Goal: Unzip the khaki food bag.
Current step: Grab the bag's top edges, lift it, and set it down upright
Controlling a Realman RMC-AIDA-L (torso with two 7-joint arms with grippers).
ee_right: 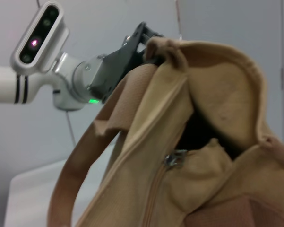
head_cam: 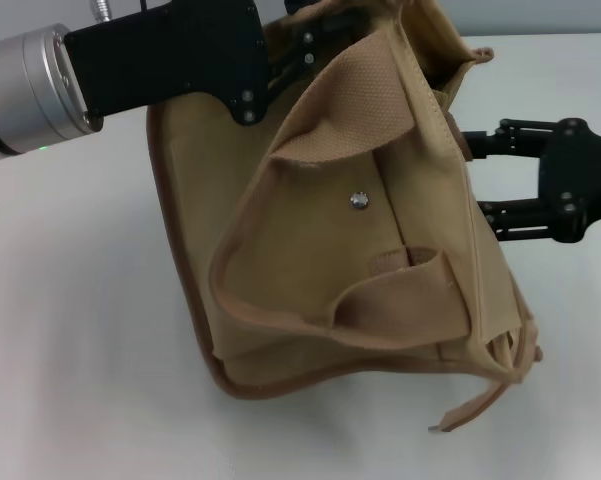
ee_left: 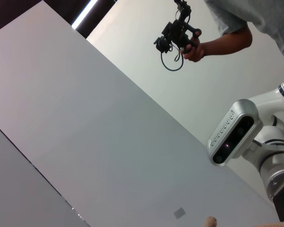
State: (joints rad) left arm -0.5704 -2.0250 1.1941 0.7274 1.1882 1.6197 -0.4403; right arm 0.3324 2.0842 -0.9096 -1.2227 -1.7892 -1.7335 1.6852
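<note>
Left gripper (head_cam: pixel 298 40) clamping khaki food bag (head_cam: pixel 350 230), right gripper (head_cam: pixel 470 175) beside

The khaki food bag (head_cam: pixel 300 230) is matt, coarse-woven canvas with visibly ribbed strap handles (head_cam: pixel 350 110) and darker brown piping (head_cam: pixel 180 260). Its front snap (head_cam: pixel 359 201) and zipper pull (ee_right: pixel 172 159) look like shiny metal. The left gripper (head_cam: pixel 280 55) is matt black behind a brushed silver wrist (head_cam: pixel 25 90). The bench (head_cam: pixel 70 330) is smooth, pale, faintly glossy.
</note>
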